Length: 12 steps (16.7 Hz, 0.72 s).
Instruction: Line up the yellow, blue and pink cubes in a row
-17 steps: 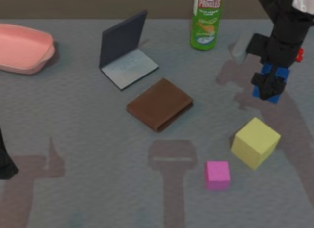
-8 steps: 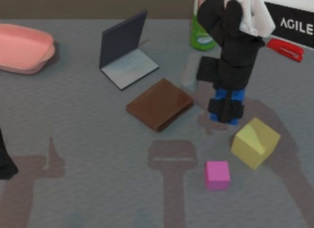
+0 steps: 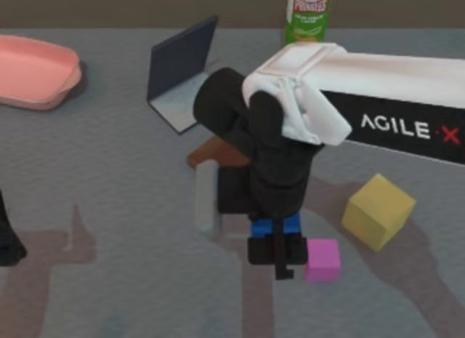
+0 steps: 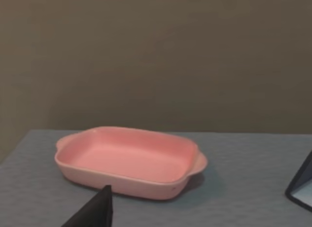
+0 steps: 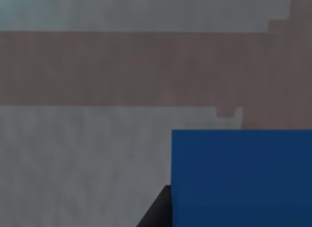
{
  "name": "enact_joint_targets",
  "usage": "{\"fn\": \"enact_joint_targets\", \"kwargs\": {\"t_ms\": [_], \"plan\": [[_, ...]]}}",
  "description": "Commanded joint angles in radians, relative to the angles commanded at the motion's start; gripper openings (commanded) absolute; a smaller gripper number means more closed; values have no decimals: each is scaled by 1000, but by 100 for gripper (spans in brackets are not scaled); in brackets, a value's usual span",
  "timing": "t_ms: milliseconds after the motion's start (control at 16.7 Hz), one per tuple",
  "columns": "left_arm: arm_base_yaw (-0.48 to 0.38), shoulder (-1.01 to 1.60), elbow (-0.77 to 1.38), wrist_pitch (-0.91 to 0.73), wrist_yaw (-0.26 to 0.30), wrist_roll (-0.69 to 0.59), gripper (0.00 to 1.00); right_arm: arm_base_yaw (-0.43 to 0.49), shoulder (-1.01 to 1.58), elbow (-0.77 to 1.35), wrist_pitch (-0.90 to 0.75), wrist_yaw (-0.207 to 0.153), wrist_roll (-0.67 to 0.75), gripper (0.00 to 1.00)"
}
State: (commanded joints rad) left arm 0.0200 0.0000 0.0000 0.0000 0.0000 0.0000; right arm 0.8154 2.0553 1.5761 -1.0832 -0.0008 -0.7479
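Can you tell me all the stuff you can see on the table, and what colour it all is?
blue cube: 1, deep blue, held in the right gripper just left of the pink cube
pink cube: 1, magenta, front middle of the table
yellow cube: 1, pale yellow, right of the pink cube
tray: 1, salmon pink, back left
laptop: 1, dark grey, open, back middle
wallet: 1, brown, mostly hidden under the right arm
chips can: 1, green, back edge
table: 1, grey
right gripper: 1, black, shut on the blue cube
left gripper: 1, black, parked at the left edge
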Motion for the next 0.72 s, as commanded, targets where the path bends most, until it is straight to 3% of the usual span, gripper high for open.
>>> {"fn": "enact_joint_targets", "kwargs": {"t_ms": [360, 720], "plan": [[0, 0, 0, 0, 0, 0, 100, 1, 8, -11, 15, -1, -1, 0], [0, 0, 0, 0, 0, 0, 100, 0, 79, -137, 224, 1, 2, 0]]}}
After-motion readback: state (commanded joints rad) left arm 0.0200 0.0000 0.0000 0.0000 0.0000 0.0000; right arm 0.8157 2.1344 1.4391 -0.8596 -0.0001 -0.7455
